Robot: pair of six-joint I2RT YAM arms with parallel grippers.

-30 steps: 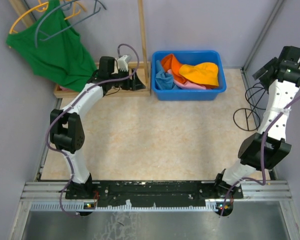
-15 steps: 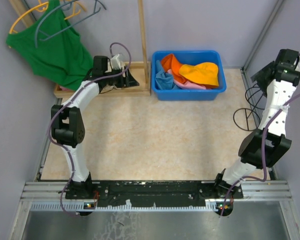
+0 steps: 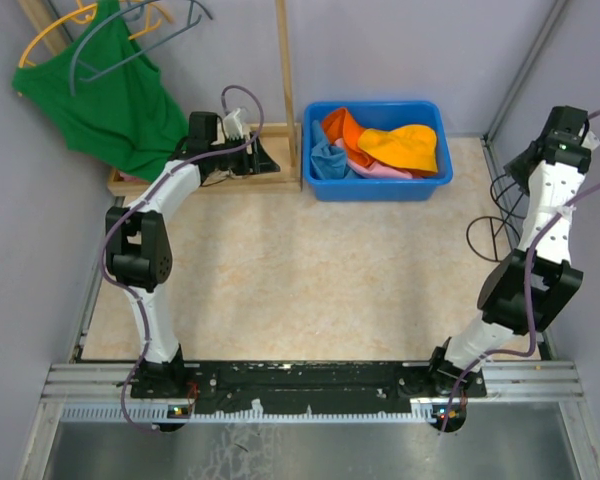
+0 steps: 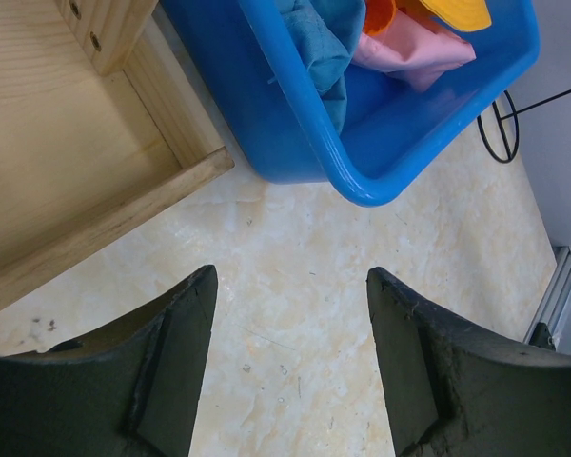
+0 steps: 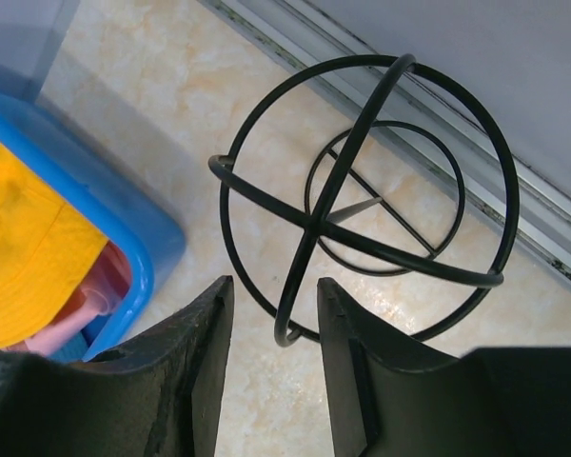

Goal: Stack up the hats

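Four hats lie together in a blue bin [image 3: 378,188] at the far side of the counter [image 3: 310,290], not stacked in order. The yellow-orange hat [image 3: 405,147] is on top at the right side of the bin. The bright orange hat [image 3: 342,128] is at the far left part, the light blue hat [image 3: 325,160] lies against the left wall, and the pink hat [image 3: 385,171] shows under the yellow-orange one at the near wall.

The left tool [image 4: 292,286] hangs above the bare counter, just beside the near left corner of the bin. Its two fingers are spread wide and nothing is between them. A wooden base [image 4: 67,143] is just beside it on the left.

The right tool [image 5: 274,286] is at the right edge of the counter, well apart from the bin, and looks down on a black wire stand [image 5: 316,226]. Its fingers stand closer together than those of the left tool, but a gap shows and they pinch nothing.

A green tank top [image 3: 120,100] hangs in the far left corner.
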